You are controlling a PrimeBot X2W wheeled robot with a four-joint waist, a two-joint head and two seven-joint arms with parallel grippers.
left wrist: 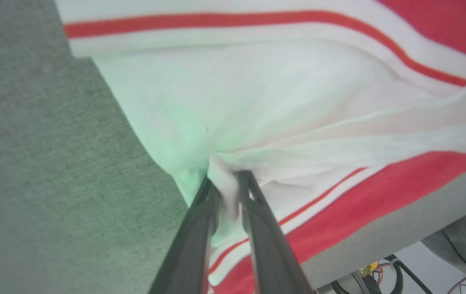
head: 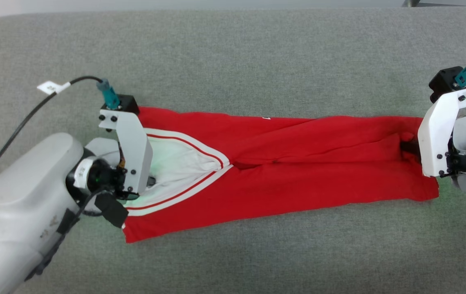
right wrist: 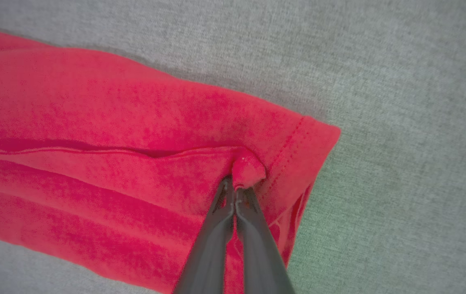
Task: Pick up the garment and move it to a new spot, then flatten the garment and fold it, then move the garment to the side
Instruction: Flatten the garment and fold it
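Watching from above, I see the garment [head: 298, 163] lying as a long folded strip across the middle of the desk [head: 257, 53]. The left gripper [left wrist: 225, 179] has its jaws slightly apart, with a tuck of white sleeve between them. The right gripper [right wrist: 235, 184] has its jaws closed tight on the red hem. I think both ends should be let go evenly, without dragging the fold. The desk cover is grey and felt-like, and cables [left wrist: 380, 279] lie below its edge.

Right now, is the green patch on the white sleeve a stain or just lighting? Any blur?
Left wrist view: green glow on the sleeve by the left gripper, likely light, not a stain. Right wrist view: shirt slightly soft, green cast on the grey surface. Head view: sharp, evenly lit.
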